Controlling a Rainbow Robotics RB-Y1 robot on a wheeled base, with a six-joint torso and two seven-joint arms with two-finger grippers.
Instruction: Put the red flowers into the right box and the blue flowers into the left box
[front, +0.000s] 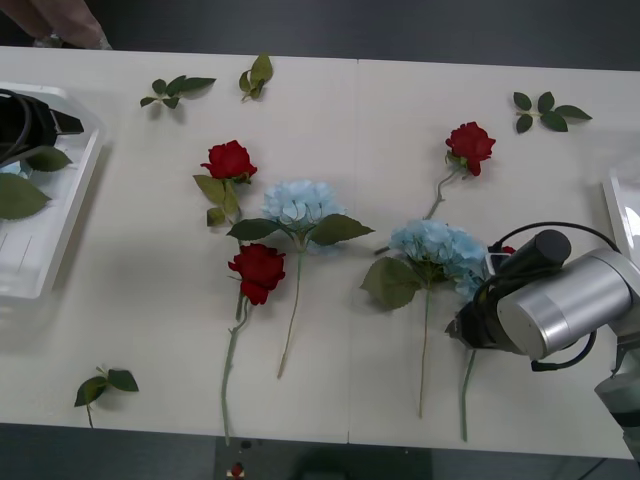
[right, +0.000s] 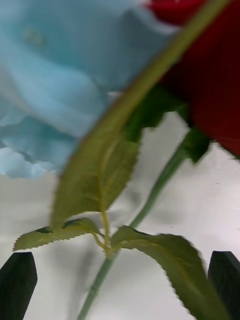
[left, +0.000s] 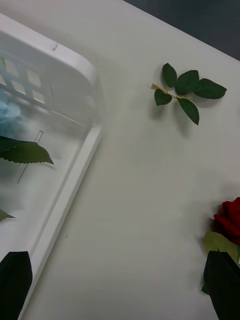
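Red flowers (front: 258, 271) and blue flowers (front: 300, 205) lie mid-tabletop, unsorted. Your right claw (right: 120, 280), fingers apart, straddles a rose stem (right: 155, 192) for pickup. Your left claw (left: 120, 280), also apart, moves by the left box (left: 75, 165).

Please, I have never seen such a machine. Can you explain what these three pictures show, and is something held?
It is a two-armed robot sorting artificial flowers. One camera looks down at the table; the other two sit on the wrists. Red roses and blue hydrangeas lie on the table. The left box already holds a blue flower. The right claw is open around a rose stem, not yet closed. The left claw is open over the left box's edge, holding nothing.
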